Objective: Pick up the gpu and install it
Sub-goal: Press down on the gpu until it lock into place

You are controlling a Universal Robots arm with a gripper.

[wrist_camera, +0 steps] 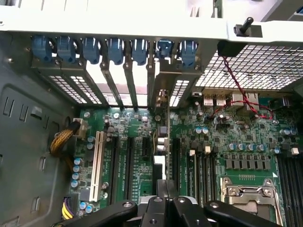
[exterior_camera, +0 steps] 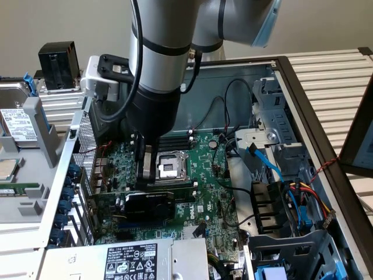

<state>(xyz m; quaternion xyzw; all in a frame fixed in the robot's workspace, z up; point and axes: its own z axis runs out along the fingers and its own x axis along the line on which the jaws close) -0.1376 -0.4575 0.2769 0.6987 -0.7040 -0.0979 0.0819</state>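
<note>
The gpu (exterior_camera: 148, 204), a green card with a black cooler block, stands on edge on the big green motherboard (exterior_camera: 207, 157) inside the open computer case, close to the case's rear slot wall. My gripper (exterior_camera: 143, 178) comes down from above and is shut at the gpu's top edge. In the wrist view the gpu (wrist_camera: 167, 118) appears edge-on as a thin line running from my gripper (wrist_camera: 165, 187) to the rear slot openings, with its metal bracket end at the wall.
The CPU socket (exterior_camera: 169, 166) lies just behind the card. A power supply (exterior_camera: 128, 259) sits in front, and coloured cables (exterior_camera: 297, 198) and drive cages fill the exterior view's right. Blue slot clips (wrist_camera: 113, 49) line the rear wall. A white slot (wrist_camera: 98, 161) lies beside the card.
</note>
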